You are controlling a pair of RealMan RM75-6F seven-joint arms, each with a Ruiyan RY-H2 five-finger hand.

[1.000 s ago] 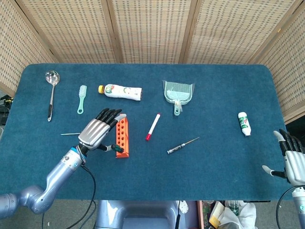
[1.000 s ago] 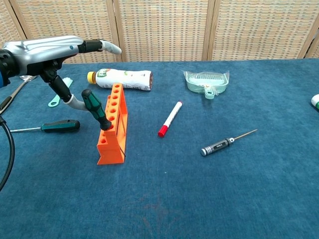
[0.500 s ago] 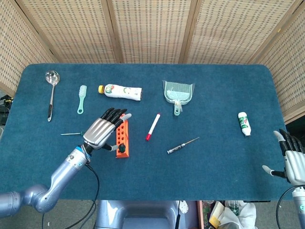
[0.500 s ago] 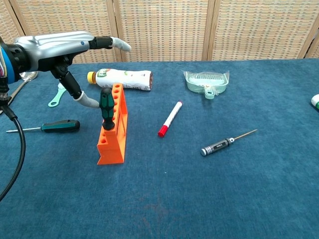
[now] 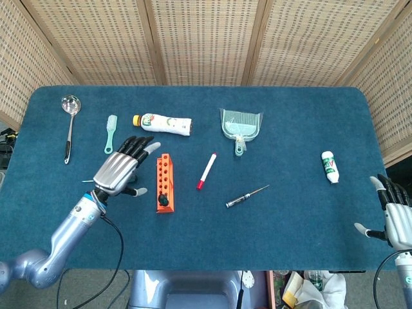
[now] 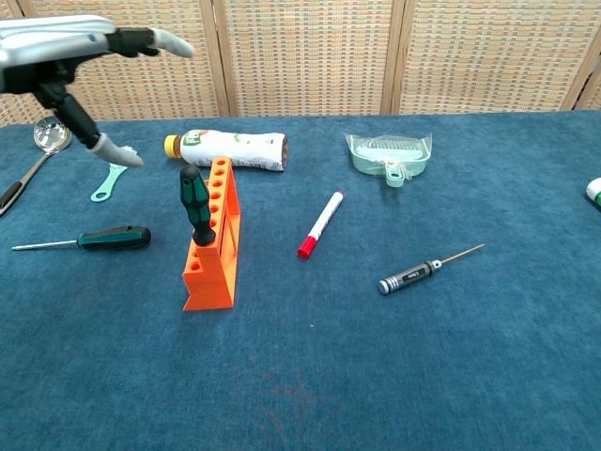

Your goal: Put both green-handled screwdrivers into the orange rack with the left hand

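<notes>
One green-handled screwdriver (image 6: 196,204) stands in the orange rack (image 6: 215,240); the other screwdriver (image 6: 111,238) lies on the bench (image 6: 376,376). Left hand (image 5: 118,170) empty, fingers (image 5: 136,145) spread. Right hand (image 5: 394,215) empty, fingers apart.

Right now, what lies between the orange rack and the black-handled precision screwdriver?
Only the red-capped white marker, seen in the head view between the orange rack and the black-handled precision screwdriver.

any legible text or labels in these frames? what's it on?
None can be read.
White bottle with yellow cap: printed green and red label, too blurred.
Small white bottle at the right: green label, too small.
Black-handled screwdriver: pale marking on the handle, illegible.
</notes>
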